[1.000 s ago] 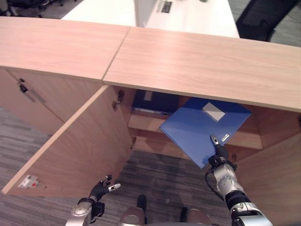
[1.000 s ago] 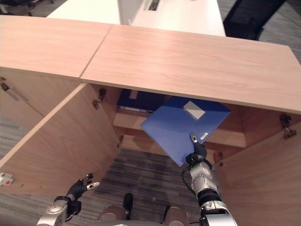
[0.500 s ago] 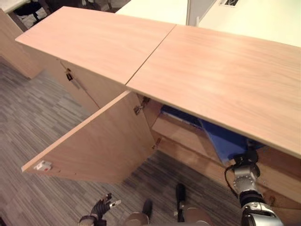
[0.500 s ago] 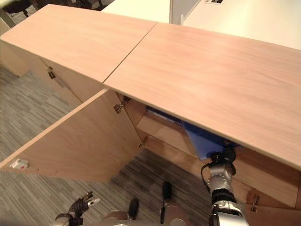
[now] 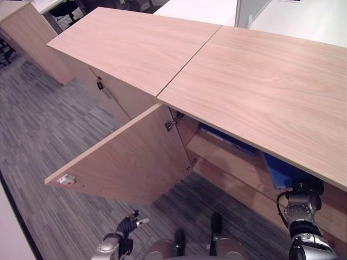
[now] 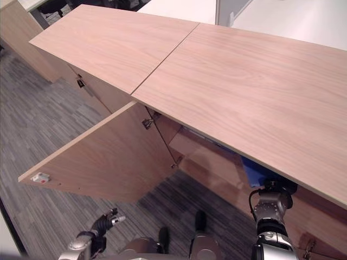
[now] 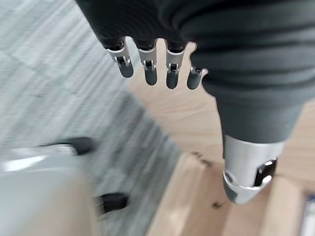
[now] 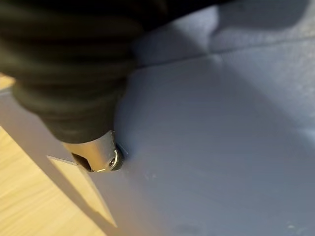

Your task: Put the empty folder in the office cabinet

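The blue folder [image 5: 282,170] sits inside the open cabinet [image 5: 255,81], under its top — the right hand [image 5: 301,204] reaches in at its near edge, thumb [image 8: 98,156] on its cover, grip unclear. The left hand [image 5: 129,225] hangs low over the carpet, fingers [image 7: 147,66] straight and empty.

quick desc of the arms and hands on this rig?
Silver-grey jointed arms. The left hand has a dark ribbed cover, silver fingers with dark tips and a silver thumb. The right hand has the same ribbed cover and a silver thumb segment.
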